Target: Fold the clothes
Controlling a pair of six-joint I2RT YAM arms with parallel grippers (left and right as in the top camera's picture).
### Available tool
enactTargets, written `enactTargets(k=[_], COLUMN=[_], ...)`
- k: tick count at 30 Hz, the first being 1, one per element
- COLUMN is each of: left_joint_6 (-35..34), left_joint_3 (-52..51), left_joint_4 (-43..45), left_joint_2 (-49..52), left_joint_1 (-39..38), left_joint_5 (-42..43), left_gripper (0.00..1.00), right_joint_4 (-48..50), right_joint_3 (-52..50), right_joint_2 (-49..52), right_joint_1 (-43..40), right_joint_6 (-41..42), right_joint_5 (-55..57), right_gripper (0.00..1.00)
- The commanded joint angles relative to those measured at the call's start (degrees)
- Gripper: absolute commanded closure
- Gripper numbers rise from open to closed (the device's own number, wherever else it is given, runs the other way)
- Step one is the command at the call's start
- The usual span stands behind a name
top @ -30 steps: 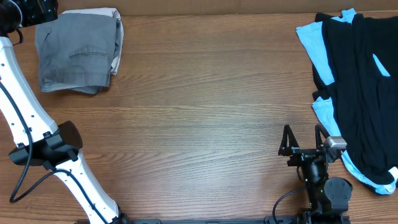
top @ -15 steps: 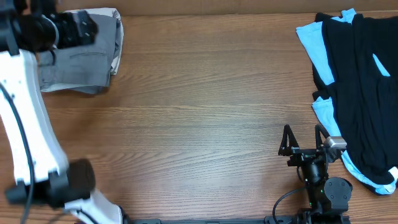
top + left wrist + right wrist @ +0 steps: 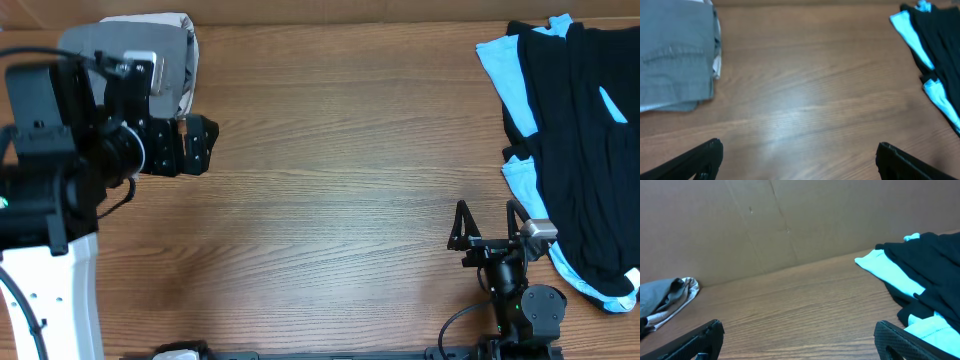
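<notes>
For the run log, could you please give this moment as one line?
left gripper: open, empty | right gripper: open, empty | grey shorts: folded, far left | black and light-blue garments: unfolded, right

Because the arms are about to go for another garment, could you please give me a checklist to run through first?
1. Left end effector open and empty: ok.
2. Right end effector open and empty: ok.
3. Grey shorts folded, lying at the table's far left: ok.
4. Black garment and light-blue garment folded: not ok, they lie heaped together.
5. Bare table between shorts and heap for folding: ok.
6. Pale fabric under the shorts is a separate garment: cannot tell.
</notes>
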Motion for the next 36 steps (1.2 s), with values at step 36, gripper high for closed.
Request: enactTargets(k=[36], left_joint_6=[-0.5], left_joint_3=[-94.6], left_joint_4=[76.1], left_joint_2=[-70.2], left_joint_1=[0.9], left_joint_5=[-2.4], left_gripper=[0.0], right_joint_4=[0.2], right_joint_3=[-0.6], right_joint_2=[-0.7], right_joint_1=[0.1], right_joint_6=[0.0], right_joint_5=[0.8], right_gripper=[0.0])
